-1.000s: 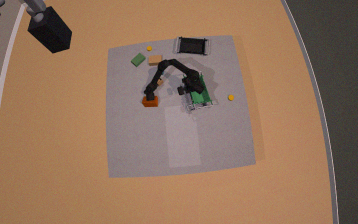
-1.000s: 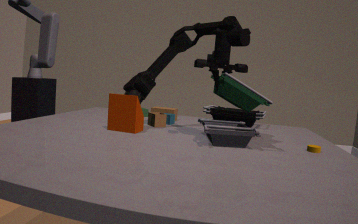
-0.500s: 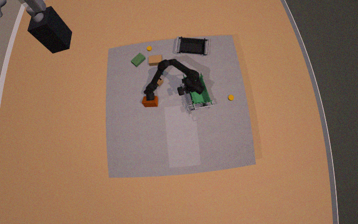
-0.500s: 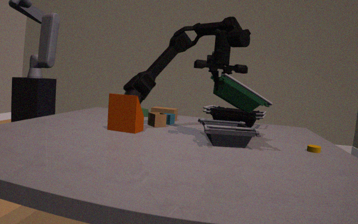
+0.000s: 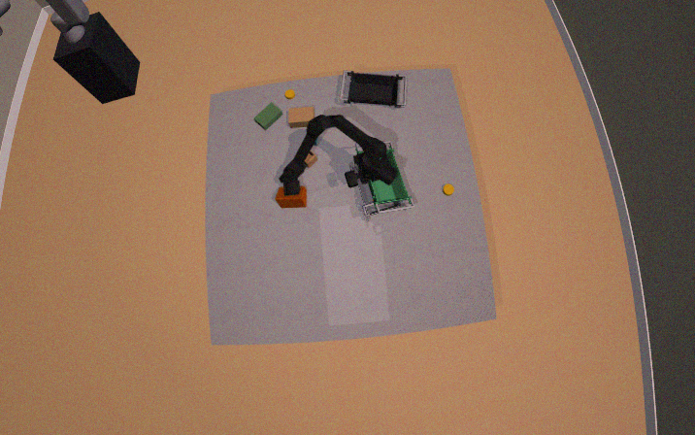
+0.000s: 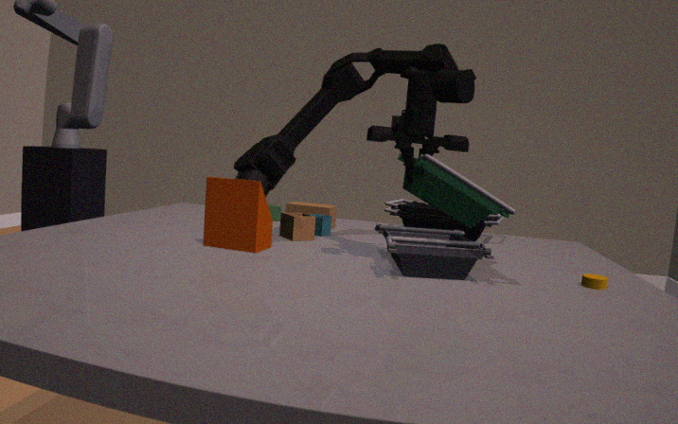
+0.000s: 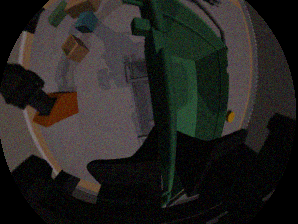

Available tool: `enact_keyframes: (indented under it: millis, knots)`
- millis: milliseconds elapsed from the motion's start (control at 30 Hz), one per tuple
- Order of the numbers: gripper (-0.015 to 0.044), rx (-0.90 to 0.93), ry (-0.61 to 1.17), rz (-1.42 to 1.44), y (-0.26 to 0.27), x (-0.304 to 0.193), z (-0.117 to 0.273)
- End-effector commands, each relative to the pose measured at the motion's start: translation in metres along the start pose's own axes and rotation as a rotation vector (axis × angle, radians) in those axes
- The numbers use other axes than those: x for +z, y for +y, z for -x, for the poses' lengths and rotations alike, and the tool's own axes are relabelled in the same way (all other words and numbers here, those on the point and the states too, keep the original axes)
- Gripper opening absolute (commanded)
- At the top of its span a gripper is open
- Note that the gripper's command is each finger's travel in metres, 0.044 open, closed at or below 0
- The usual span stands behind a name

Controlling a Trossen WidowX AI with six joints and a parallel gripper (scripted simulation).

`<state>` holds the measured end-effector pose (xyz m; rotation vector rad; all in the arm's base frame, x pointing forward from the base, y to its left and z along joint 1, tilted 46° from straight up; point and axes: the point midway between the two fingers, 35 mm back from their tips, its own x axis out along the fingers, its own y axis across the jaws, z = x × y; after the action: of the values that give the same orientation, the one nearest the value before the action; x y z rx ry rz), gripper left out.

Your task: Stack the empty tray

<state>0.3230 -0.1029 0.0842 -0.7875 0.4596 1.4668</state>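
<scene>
Green plastic tray [image 5: 389,190] [image 6: 446,192] [image 7: 184,90], empty, hangs tilted above grey plastic tray [image 5: 366,197] [image 6: 436,261] [image 7: 142,102], its rim pinched in my gripper [image 6: 416,159]. Grey tray's bars appear swung in. Left: levelling, lowering onto bars, letting go.

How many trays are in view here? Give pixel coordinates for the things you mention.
3: the green tray [image 5: 391,190] [image 6: 444,192] [image 7: 185,90] hangs tilted from the gripper [image 6: 412,172]; the grey tray [image 6: 435,265] stands beneath it; the black tray [image 5: 373,88] [image 6: 424,212] stands farther back.

Green tray [image 5: 390,190] [image 6: 447,195] [image 7: 186,90], empty, airborne, tilted: high edge toward nine o'clock, low toward three. Grey tray [image 5: 364,193] [image 6: 434,265] [image 7: 143,102] upright below, contents hidden.
</scene>
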Motion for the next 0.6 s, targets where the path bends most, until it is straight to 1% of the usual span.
enact_keyframes:
  millis: [0,567]
  knots:
    - [0.0,-0.024,0.004,-0.007,-0.001,-0.001,-0.002]
    - [0.0,-0.024,0.002,-0.006,0.0,0.0,-0.028]
